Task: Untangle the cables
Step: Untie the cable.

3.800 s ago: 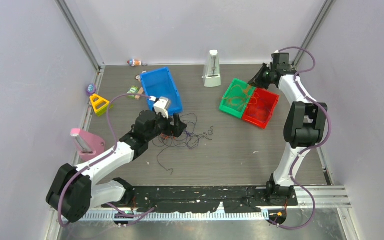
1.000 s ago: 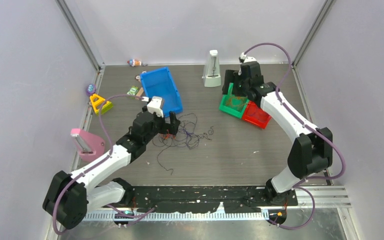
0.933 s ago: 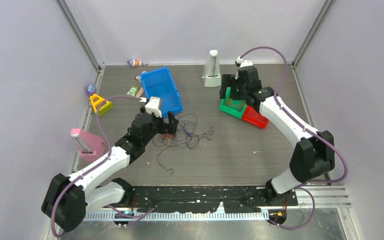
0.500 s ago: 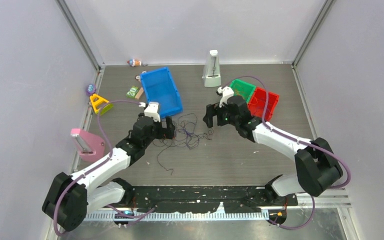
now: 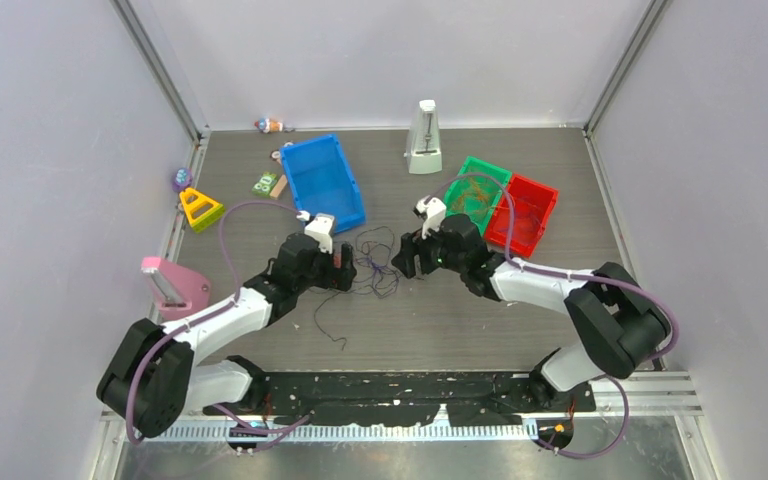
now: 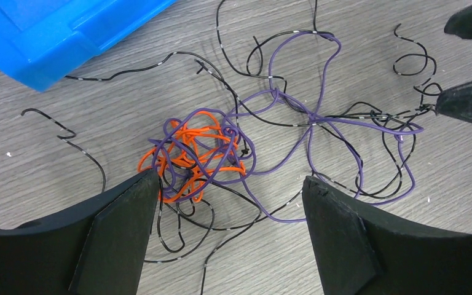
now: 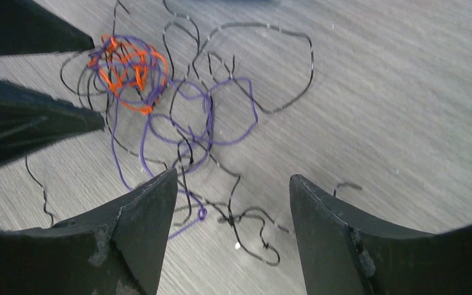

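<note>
**knotguy:** where are the cables rn? and what are the pincers doing

**me:** cables (image 5: 372,266) are lying on the table (image 5: 480,320), abt the middle, just in front of the blue bin (image 5: 325,182). On my left wrist cam there's a tight orange knot (image 6: 196,153) w/ purple strands wound thru it. The purple loops (image 6: 369,125) run off to one side, and thin black strands are scattered all round. One black strand reaches up to the bin's corner

**knotguy:** and the grippers?

**me:** left gripper (image 6: 230,184) is low over the table w/ jaws wide. The orange knot sits between the tips, up by the finger on the left of that view, and it's not clamped on anything afaict. right gripper (image 7: 232,178) faces it from the other side of the pile. Its jaws are also spread, w/ black + purple squiggles under the gap and nothing pinched. Each cam shows the other's tips, so they're near but apart

**knotguy:** anything else on there?

**me:** green bin (image 5: 475,195) + red bin (image 5: 526,212) side by side behind my right arm. The green one has thin loops in it, colour hard to tell
</note>
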`<move>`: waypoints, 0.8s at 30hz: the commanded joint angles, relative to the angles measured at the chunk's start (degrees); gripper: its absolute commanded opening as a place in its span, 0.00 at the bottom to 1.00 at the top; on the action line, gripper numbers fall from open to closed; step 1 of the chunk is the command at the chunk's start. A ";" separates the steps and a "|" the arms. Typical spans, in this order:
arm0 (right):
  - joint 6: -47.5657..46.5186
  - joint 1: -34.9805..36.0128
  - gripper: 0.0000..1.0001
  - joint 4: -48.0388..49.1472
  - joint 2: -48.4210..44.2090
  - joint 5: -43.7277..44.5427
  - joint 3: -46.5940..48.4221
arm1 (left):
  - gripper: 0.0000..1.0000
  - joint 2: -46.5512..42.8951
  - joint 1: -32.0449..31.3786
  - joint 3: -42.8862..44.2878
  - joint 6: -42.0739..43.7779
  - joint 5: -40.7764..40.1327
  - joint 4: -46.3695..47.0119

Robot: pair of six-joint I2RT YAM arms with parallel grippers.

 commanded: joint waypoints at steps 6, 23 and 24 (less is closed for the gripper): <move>0.18 0.56 0.71 3.38 -8.08 2.35 -8.04 | 0.85 -1.04 -0.97 1.95 2.43 1.45 2.25; 1.74 0.58 0.10 1.45 -4.72 3.09 -7.14 | 0.84 -3.24 -2.17 -0.01 3.96 7.80 6.69; 1.76 0.58 0.08 2.20 -5.37 3.49 -7.59 | 0.84 -3.34 -2.32 -0.04 4.08 7.89 6.80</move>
